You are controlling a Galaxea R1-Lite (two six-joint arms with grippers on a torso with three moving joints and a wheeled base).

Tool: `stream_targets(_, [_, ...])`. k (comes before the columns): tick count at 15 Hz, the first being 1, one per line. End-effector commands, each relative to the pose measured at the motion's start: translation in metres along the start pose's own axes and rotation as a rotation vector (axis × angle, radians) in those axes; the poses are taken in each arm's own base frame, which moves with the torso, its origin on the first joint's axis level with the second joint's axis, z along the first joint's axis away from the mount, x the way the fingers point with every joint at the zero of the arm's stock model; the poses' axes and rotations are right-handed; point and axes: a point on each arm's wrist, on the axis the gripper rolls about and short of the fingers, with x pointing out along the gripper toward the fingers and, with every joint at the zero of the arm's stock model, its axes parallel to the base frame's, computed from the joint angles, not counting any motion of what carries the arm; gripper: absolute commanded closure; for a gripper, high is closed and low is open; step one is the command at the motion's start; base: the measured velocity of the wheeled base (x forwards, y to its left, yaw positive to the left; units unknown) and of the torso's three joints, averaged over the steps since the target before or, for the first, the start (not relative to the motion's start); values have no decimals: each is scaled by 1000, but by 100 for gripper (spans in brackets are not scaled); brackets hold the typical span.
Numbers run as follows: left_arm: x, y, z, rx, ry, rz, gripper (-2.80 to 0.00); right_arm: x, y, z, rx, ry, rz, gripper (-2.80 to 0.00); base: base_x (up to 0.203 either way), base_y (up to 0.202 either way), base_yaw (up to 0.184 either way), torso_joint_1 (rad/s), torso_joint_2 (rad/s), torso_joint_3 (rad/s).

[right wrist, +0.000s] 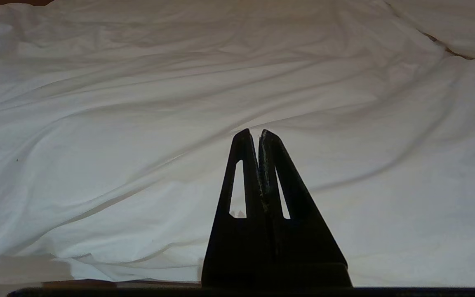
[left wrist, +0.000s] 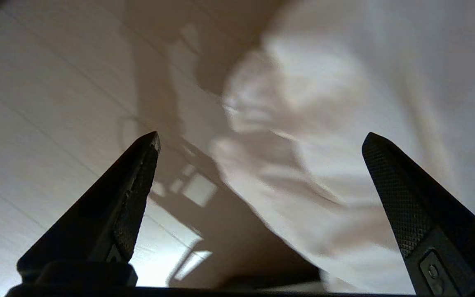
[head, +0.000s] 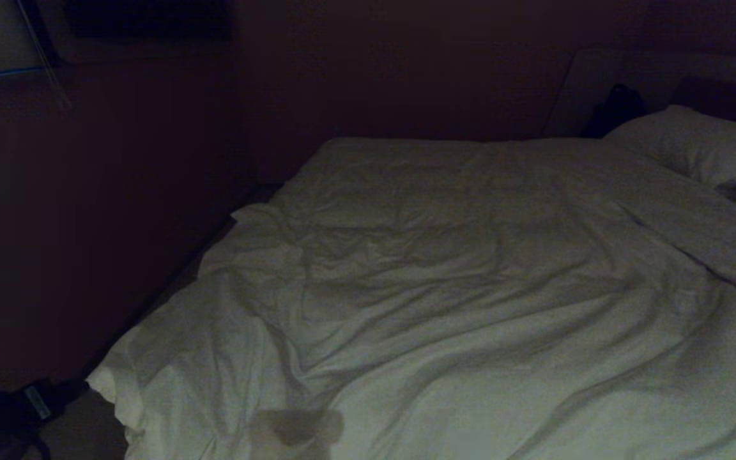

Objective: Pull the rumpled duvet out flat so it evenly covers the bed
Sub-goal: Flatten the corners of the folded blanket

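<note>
Left wrist view: left gripper (left wrist: 261,138) jaws wide apart, empty, above duvet (left wrist: 344,123) edge; right gripper (right wrist: 253,133) jaws closed, empty.

The duvet (head: 457,300) is white, soft and heavily wrinkled, spread over most of the bed (head: 726,96), with long diagonal folds running across it. Its near-left corner (head: 125,383) is bunched and droops over the mattress edge. Its top edge lies just below the pillow (head: 694,144).

The bed (head: 259,191) stands on a pale floor (left wrist: 35,123), with the wrinkled white duvet (head: 470,287) spread across it and a pillow (head: 700,144) at its head.
</note>
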Motion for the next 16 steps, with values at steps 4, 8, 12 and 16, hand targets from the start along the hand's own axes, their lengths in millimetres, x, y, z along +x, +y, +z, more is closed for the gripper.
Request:
stream_targets(4, [38,80,-4,147,37,-67,-280,0,0,0,0,2,1,0,0,0,0,0,0,0])
stream_targets(8, [70,119,-20,327,-73,-111,-280,0,0,0,0,1,1,0,0,0,0,0,0,0])
stream_targets(12, [73,119,-40,442,-127,-188,-280,0,0,0,0,1,1,0,0,0,0,0,0,0])
stream_targets(16, [73,115,-68,576,-69,-276,-280,0,0,0,0,1,1,0,0,0,0,0,0,0])
